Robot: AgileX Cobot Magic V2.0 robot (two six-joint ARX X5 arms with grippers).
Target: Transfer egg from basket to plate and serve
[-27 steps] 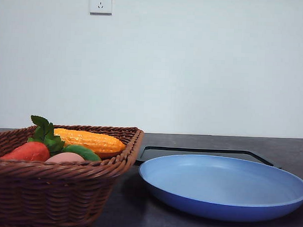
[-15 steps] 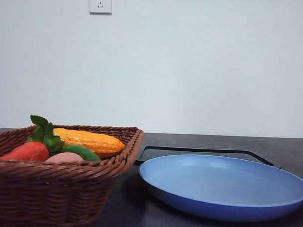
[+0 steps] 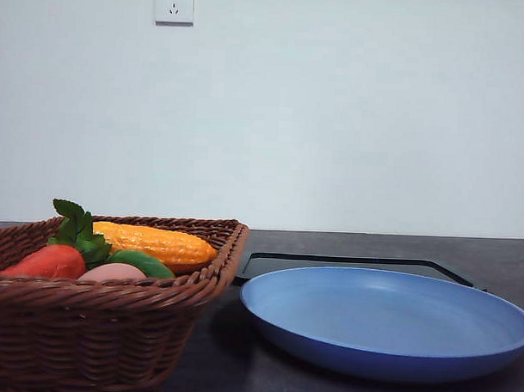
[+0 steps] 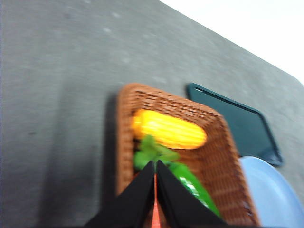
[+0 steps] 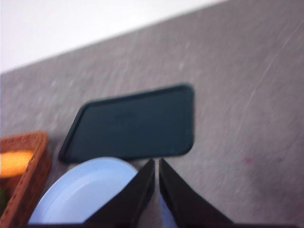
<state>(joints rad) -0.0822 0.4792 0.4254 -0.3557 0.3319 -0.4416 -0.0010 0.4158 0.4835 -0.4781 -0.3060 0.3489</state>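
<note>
Your left gripper [image 4: 155, 190] hangs above the brown woven wicker basket [image 3: 94, 328], its black fingers pressed nearly together on nothing; your right gripper [image 5: 156, 185], closed the same way, sits to the right of the matte light blue round plate [image 3: 387, 325]. So the left arm is the nearer one. The small pinkish-tan egg [image 3: 111, 272] lies in the basket between the red vegetable [image 3: 49, 262] and the green pepper [image 3: 143, 262], half hidden by the rim. The left wrist view is blurred.
</note>
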